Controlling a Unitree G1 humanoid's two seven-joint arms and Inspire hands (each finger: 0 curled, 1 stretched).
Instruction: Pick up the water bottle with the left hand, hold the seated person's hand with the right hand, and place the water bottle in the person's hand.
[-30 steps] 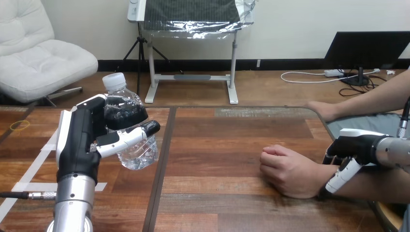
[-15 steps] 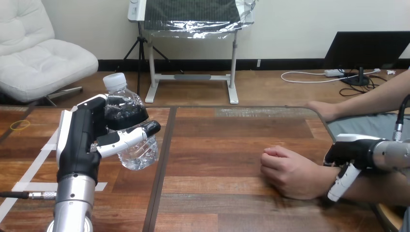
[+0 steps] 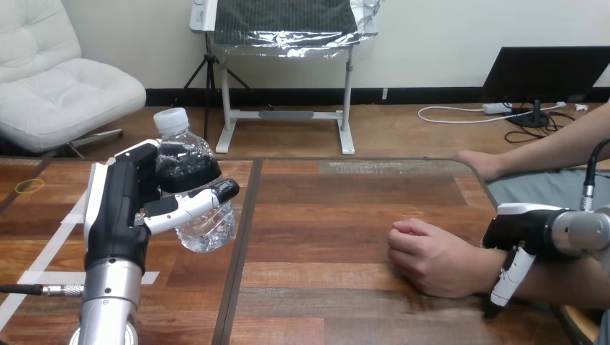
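Head view: left robot hand (image 3: 119, 208) grips clear white-capped water bottle (image 3: 188, 167); right robot hand (image 3: 519, 228) wraps person's wrist (image 3: 476, 269).

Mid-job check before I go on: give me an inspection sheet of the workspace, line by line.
Surface: wooden table, with a dark seam running front to back.
Job's things: water bottle, capped, held off the table by the left robot hand; the person's hand rests on the table with its fingers curled in.
Clutter: yellow rubber band and white tape strips on the table's left part.
Robot hands: left robot hand shut round the bottle; right robot hand over the person's wrist, with a finger curled down its near side.
Cables: a black one at each robot arm; a white cord on the floor at the back right.
Surroundings: a person sits at the table's right side.
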